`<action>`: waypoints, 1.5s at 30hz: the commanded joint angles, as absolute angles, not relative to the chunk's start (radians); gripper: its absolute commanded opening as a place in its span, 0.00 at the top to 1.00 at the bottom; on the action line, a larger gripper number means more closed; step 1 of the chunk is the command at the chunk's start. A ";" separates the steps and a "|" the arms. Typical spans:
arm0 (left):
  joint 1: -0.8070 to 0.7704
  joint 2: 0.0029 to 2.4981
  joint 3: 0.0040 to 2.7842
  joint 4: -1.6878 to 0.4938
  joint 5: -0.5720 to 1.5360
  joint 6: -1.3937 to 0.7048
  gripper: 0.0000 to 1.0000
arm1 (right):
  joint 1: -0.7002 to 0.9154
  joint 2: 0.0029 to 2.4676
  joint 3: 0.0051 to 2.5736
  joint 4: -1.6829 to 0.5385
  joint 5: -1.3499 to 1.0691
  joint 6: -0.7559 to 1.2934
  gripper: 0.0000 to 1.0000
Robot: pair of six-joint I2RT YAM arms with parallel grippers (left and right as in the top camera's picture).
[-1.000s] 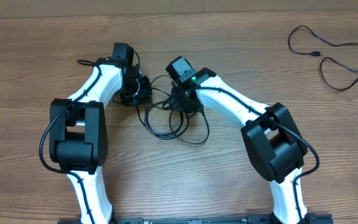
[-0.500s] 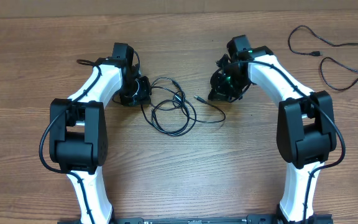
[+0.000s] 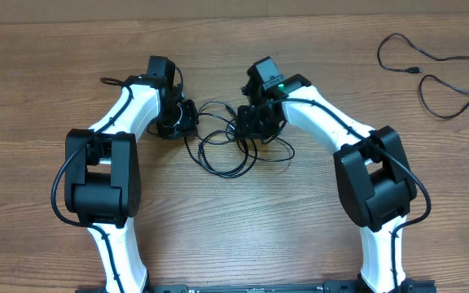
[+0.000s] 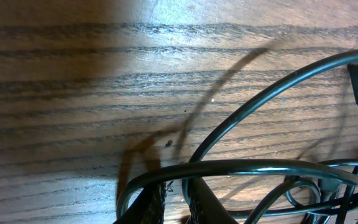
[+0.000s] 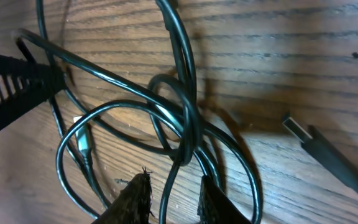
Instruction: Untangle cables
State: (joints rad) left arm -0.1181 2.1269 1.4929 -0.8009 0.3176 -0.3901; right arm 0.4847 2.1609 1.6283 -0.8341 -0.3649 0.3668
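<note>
Risk: right claw (image 5: 174, 185), apart, over knotted cables (image 5: 185, 124); closing may grab two strands, tightening knot against left claw (image 4: 174, 193), clamped on cables.

Overhead view: bright, even, sharp. Left wrist view: shade at 9 o'clock, glare at 12 o'clock; cables (image 4: 260, 164) cast soft shadows, nearest parts blurred.

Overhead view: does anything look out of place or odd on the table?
One loose cable lies alone toward the far right corner, well apart from the tangled cables near the middle. Nothing looks damaged or spilled.
</note>
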 commanded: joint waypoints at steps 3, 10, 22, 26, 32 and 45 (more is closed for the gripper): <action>-0.126 2.109 1.490 -0.803 0.304 -0.378 0.84 | 0.529 2.169 1.637 -0.752 -0.255 0.397 0.74; -0.126 2.109 1.490 -0.803 0.304 -0.378 0.84 | 0.530 2.171 1.637 -0.779 -0.209 0.397 0.74; -0.126 2.109 1.490 -0.803 0.306 -0.378 0.84 | 0.538 2.171 1.635 -0.790 -0.150 0.445 0.81; -0.126 2.109 1.490 -0.803 0.306 -0.378 0.84 | 0.551 2.172 1.629 -0.769 -0.150 0.447 0.81; -0.126 2.109 1.490 -0.802 0.307 -0.378 0.84 | 0.551 2.172 1.622 -0.763 -0.104 0.491 0.82; -0.126 2.109 1.490 -0.801 0.307 -0.378 0.84 | 0.566 2.171 1.574 -0.728 -0.087 0.501 0.96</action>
